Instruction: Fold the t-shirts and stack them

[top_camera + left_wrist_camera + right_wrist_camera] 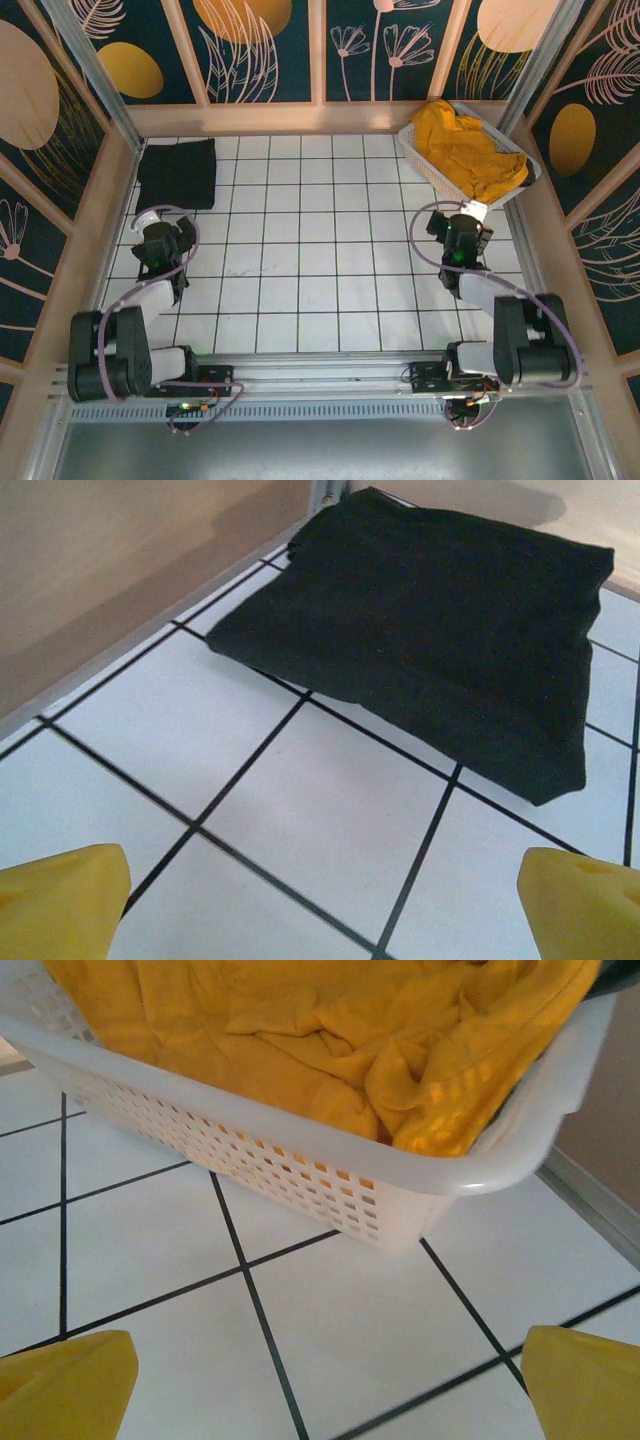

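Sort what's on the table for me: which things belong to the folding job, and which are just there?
Belongs to the job:
- black t-shirt, already folded, far left corner
- yellow t-shirt, crumpled in the basket

Just there:
- white lattice basket, far right corner, only holding the yellow shirt and a dark cloth

The left arm (125,345) and the right arm (520,335) are built alike: bulky black joint housings joined by pale grey links. A thin lilac cable (160,209) curls along each arm. Their black bases are bolted to a silver aluminium rail (320,358), with loose wiring tucked beside them. The left tool (320,910) and the right tool (325,1385) carry bright yellow fingers (60,900), smooth and bluntly wedge-shaped.
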You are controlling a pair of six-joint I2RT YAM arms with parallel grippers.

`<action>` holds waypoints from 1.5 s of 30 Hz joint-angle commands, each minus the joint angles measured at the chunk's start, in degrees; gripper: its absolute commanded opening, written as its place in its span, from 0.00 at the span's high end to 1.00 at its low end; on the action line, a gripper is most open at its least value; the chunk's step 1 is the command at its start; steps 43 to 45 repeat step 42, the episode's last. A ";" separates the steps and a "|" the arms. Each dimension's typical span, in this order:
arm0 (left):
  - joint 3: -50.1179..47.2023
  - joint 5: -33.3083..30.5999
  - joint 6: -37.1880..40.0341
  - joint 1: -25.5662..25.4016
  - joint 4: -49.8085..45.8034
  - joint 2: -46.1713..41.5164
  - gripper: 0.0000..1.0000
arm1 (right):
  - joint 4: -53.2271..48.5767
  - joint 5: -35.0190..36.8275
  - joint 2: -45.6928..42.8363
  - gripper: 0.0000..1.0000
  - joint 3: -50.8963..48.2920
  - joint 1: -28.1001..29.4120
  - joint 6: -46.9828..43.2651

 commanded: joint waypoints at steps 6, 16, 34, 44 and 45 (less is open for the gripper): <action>4.44 5.12 5.14 0.35 17.00 12.03 0.01 | 20.10 -7.25 11.46 0.01 0.07 -2.41 -5.13; -14.16 6.62 9.21 -2.01 45.30 5.05 0.01 | 43.81 -13.63 9.91 0.01 -14.02 -2.84 -7.06; -10.18 5.31 13.51 -5.90 44.15 11.55 0.01 | 38.95 -16.29 11.36 0.01 -10.73 -5.25 -4.98; -9.91 5.22 13.59 -5.90 43.88 11.70 0.01 | 39.04 -16.58 11.36 0.01 -10.77 -5.33 -4.98; -9.91 5.22 13.59 -5.90 43.88 11.70 0.01 | 39.04 -16.58 11.36 0.01 -10.77 -5.33 -4.98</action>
